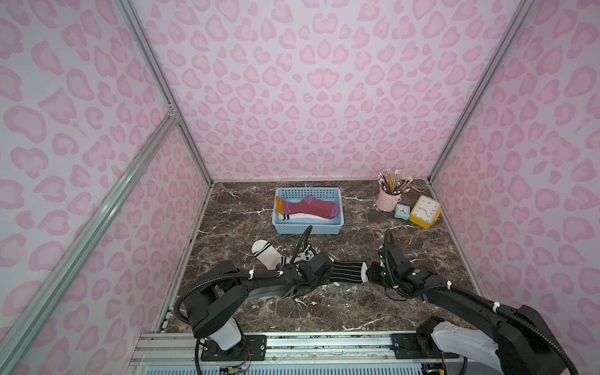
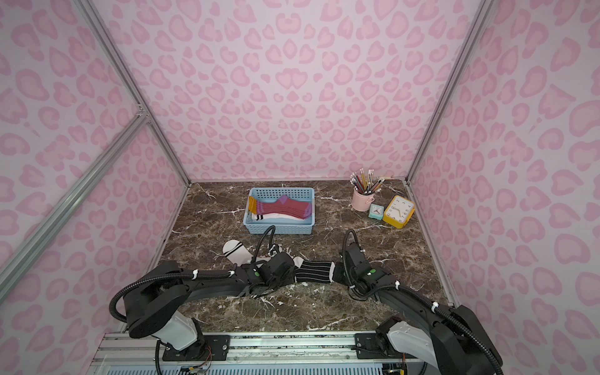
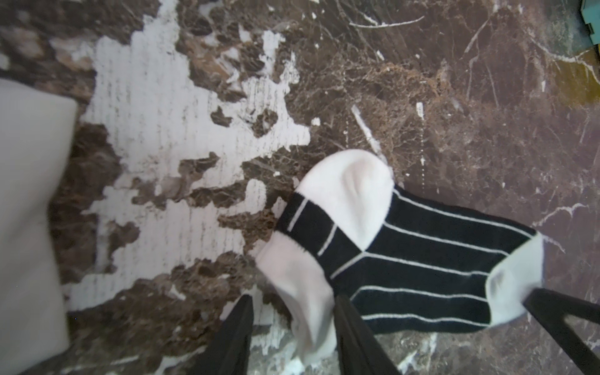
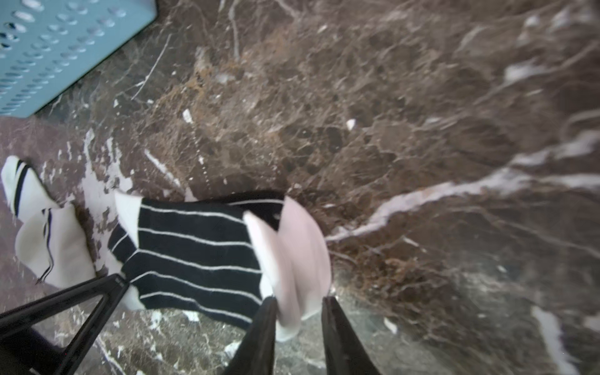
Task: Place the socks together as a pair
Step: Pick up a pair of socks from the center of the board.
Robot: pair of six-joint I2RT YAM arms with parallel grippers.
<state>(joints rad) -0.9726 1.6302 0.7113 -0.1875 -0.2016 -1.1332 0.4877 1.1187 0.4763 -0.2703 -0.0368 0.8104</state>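
The brown marble bench (image 1: pixel 324 311) fills the floor of the pink booth, and both black arms reach in low from its front edge. A blue basket (image 1: pixel 308 227) sits toward the back edge, about midway between the sides. In it a maroon sock (image 1: pixel 308 207) lies on top of a white sock (image 1: pixel 305 217). The black striped sock (image 1: pixel 347 272) lies flat in the front half of the bench, stretched between the two arms. Just beside its cuff end, toward the left edge, lies a second white sock (image 1: pixel 266 251) with two black bands. In the back right corner stand a yellow clock (image 1: pixel 424 211), a pink cup (image 1: pixel 386 199) of pencils and a small teal clock (image 1: pixel 402 211). The left pincer (image 3: pixel 293 297) stands parted around the white cuff, with a gap on one side. The right pincer (image 4: pixel 299 298) is parted too, the blurred white toe between its fingers
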